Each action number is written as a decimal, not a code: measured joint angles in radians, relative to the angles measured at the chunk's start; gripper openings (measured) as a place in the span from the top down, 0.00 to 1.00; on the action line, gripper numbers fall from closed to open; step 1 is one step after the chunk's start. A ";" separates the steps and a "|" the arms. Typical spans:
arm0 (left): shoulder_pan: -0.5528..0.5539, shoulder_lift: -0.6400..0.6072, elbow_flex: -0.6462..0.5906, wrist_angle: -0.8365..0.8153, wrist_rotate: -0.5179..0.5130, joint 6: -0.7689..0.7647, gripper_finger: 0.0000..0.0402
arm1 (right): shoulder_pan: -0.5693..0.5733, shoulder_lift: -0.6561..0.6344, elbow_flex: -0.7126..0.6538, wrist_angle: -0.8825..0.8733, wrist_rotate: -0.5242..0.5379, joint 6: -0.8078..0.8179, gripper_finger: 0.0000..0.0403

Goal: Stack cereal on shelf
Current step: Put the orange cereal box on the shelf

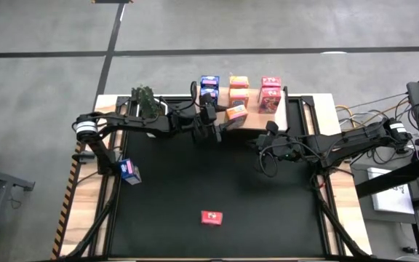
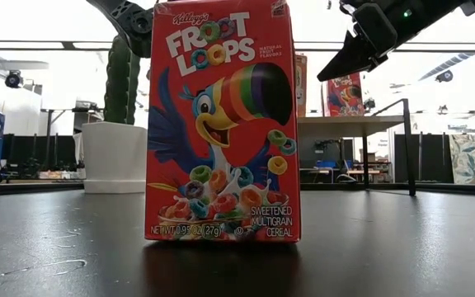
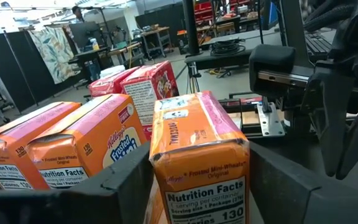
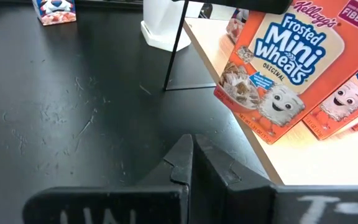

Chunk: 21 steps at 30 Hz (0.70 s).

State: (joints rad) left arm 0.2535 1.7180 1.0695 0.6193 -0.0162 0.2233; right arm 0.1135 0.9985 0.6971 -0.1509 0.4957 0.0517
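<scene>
My left gripper (image 1: 222, 122) is shut on an orange cereal box (image 3: 197, 155) at the shelf's near edge; the box also shows tilted in the right wrist view (image 4: 284, 68). The wooden shelf (image 1: 291, 109) carries blue (image 1: 209, 84), orange (image 1: 238, 87) and red (image 1: 270, 93) boxes. A red box (image 1: 211, 217) stands on the black mat, filling the low view (image 2: 221, 124). A blue box (image 1: 129, 171) stands at the mat's left. My right gripper (image 1: 260, 142) is shut and empty above the mat, right of the shelf's front. My left gripper pinches the orange box between its two fingers (image 3: 120, 183), one on each broad face, at the end with the nutrition panel (image 3: 185, 193). The fingers come about level from the table's left. The box hangs tilted, its lower corner (image 4: 267, 138) close to the shelf board; whether it touches, I cannot tell.
A white pot (image 1: 144, 102) with a green plant stands at the shelf's left end, and shows in the low view (image 2: 114, 157). The shelf's thin black frame leg (image 4: 176, 53) stands on the mat near my right gripper. Cables lie on the table's right.
</scene>
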 joint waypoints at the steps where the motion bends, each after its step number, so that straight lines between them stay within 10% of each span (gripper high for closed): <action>1: 0.000 0.000 0.000 0.000 0.000 -0.001 0.45 | 0.000 0.000 0.000 0.000 0.000 0.000 0.98; 21: -0.024 -0.042 0.000 0.001 -0.003 0.000 0.44 | 0.000 0.000 0.000 0.000 0.000 0.001 0.98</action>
State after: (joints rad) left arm 0.2298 1.6756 1.0695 0.6205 -0.0187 0.2232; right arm 0.1135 0.9985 0.6971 -0.1505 0.4957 0.0525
